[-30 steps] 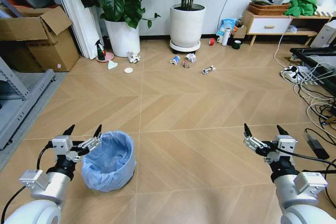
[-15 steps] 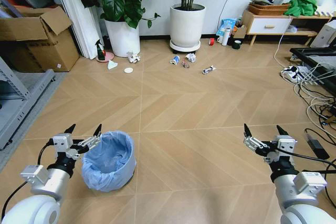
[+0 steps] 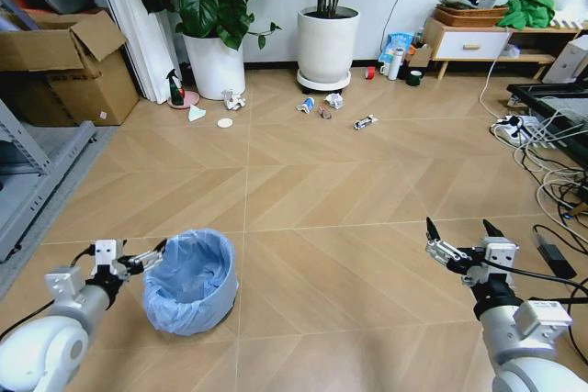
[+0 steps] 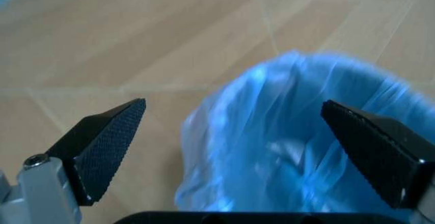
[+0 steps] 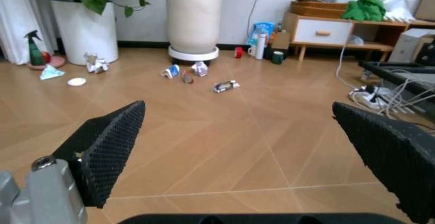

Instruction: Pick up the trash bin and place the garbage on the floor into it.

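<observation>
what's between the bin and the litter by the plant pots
Only bare floor in the head view, from the bin to the litter.

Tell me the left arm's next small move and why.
Probably lower the left tool so one finger goes inside the bin rim. It is open and still above the rim, which sits between its fingers in the wrist view, not yet gripped.
</observation>
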Controlling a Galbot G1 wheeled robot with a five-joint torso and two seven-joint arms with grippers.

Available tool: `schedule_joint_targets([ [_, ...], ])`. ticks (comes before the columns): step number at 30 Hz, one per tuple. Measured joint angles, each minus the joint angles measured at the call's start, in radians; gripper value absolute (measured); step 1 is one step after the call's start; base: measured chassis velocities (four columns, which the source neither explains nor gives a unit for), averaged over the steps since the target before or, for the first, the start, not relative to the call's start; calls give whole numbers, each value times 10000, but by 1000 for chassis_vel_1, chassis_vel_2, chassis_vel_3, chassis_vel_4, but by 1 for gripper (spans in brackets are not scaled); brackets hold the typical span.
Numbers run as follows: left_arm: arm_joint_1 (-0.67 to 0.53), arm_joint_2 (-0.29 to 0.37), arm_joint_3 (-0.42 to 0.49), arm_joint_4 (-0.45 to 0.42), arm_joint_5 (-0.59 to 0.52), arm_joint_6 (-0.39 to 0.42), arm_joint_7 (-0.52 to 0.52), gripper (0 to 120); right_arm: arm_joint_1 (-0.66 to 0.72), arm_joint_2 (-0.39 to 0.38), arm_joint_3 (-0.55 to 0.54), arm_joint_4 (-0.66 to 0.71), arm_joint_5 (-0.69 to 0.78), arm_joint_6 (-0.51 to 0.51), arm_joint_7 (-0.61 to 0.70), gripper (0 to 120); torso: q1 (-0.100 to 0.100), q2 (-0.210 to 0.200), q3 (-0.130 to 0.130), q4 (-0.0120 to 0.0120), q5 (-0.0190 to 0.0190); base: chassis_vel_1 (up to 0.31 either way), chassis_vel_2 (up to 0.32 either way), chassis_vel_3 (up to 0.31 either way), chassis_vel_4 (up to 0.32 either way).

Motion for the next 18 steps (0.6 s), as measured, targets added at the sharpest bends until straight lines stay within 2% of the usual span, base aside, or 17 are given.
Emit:
schedule_joint_targets([
  [6,-176,298,-20,651,-303,620,84,100,35,-153,-113,-202,62,-27,-24,100,0,0,0,0,3,0,0,0,0],
  [11,-270,352,137,770,-313,1005,-43,100,83,-259,-264,-369,77,-28,-51,100,0,0,-1,1,3,0,0,0,0],
  [18,-651,247,607,1196,-316,1075,-229,100,88,-318,-493,-528,64,-39,-55,100,0,0,0,2,2,0,0,0,0],
])
